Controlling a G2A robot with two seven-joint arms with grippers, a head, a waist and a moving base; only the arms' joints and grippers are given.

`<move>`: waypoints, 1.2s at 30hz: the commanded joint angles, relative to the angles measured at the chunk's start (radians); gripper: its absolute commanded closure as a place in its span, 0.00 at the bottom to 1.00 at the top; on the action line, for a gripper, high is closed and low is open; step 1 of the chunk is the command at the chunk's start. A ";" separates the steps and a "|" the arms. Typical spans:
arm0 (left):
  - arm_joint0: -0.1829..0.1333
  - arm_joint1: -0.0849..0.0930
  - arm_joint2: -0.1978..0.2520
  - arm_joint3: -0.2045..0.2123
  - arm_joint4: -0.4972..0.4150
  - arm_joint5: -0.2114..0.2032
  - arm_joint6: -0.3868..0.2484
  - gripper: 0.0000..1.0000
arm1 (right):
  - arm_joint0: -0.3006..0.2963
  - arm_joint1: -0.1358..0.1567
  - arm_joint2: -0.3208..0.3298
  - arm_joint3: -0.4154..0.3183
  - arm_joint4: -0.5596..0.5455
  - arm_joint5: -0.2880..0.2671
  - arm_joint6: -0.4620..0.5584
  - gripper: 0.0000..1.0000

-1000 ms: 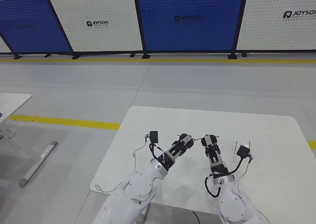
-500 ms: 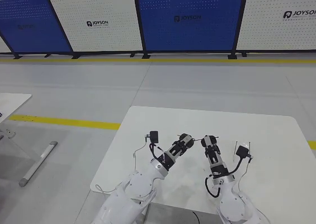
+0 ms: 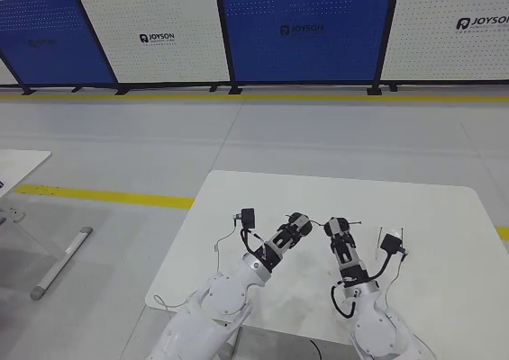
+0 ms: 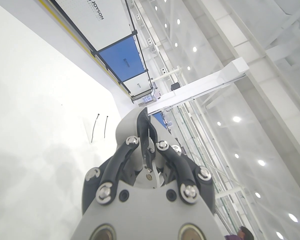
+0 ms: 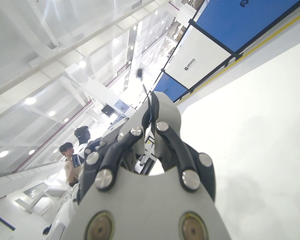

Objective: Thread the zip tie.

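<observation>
In the top view, the left gripper and the right gripper are seen raised above the white table, near each other but with their tips apart. A thin dark piece of the zip tie is seen projecting from the right gripper's tip, on the side turned away from the left gripper. Two loose ties are seen farther out on that same side, beyond the right gripper.

In the left wrist view, the left gripper is shown with its black fingers pressed together. The zip tie is pinched between them. The loose ties are seen lying flat and side by side on the table, well apart from this gripper.

In the right wrist view, the right gripper is shown clamped on the zip tie. The thin strap is held between the fingertips and runs out past them into the air, where its head is seen blurred at the free end. The table is seen to one side of the gripper.
</observation>
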 commanded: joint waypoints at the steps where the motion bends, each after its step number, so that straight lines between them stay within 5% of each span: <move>1: -0.001 0.000 -0.001 0.001 -0.001 0.000 0.002 1.00 | 0.001 0.000 -0.001 0.001 -0.003 0.000 -0.002 0.93; 4: -0.002 0.000 -0.001 0.002 -0.004 0.000 0.005 1.00 | 0.001 0.000 -0.002 0.003 -0.006 0.000 -0.009 1.00; 36: 0.001 0.004 -0.004 0.009 0.022 0.003 0.005 1.00 | 0.034 -0.005 -0.033 0.030 -0.011 0.000 0.004 1.00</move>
